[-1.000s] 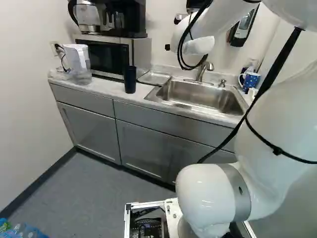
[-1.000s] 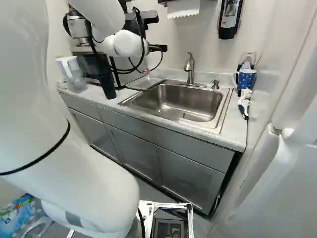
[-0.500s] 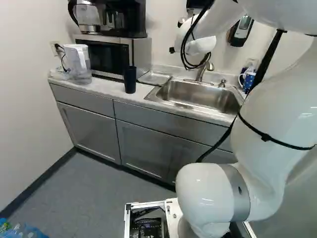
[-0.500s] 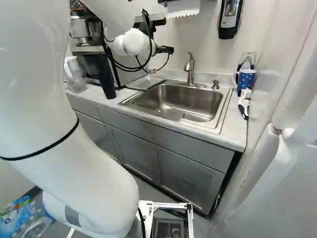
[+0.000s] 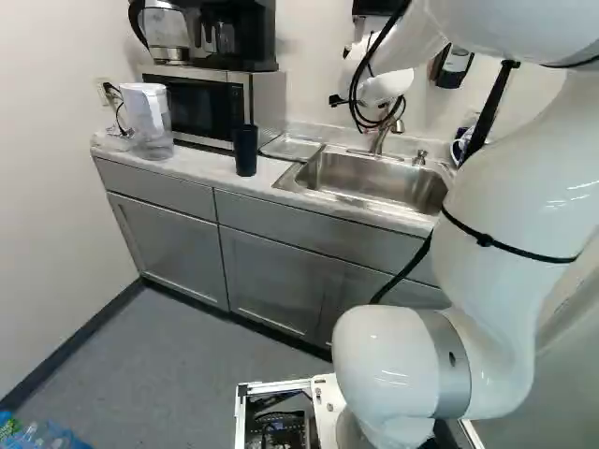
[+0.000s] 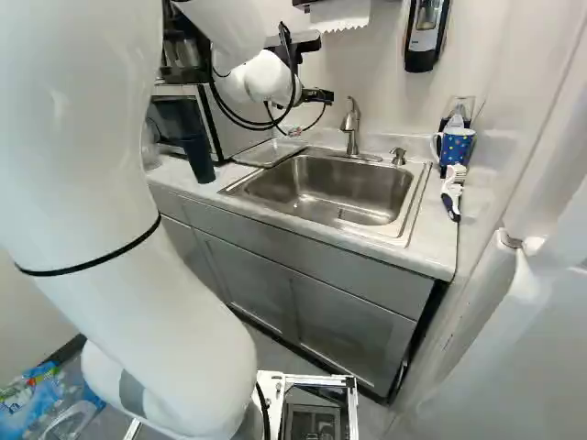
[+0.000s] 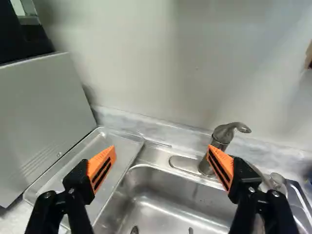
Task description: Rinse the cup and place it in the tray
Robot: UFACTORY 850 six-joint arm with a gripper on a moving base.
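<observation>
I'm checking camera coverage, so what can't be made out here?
- Inside of dark tumbler: too small and dark, both base views.
- Coffee maker top: cut off by left base view's upper edge.
- Blue mug: mostly behind arm, left base view.

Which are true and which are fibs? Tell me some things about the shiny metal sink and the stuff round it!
1. The tall dark cup stands in the shiny metal sink. False: it stands on the pale counter beside the sink.
2. The black pincer is open. True.
3. The curved metal faucet rises behind the sink's basin. True.
4. The spotted blue mug is in the shallow rectangular tray. False: they're on opposite sides of the sink.
</observation>
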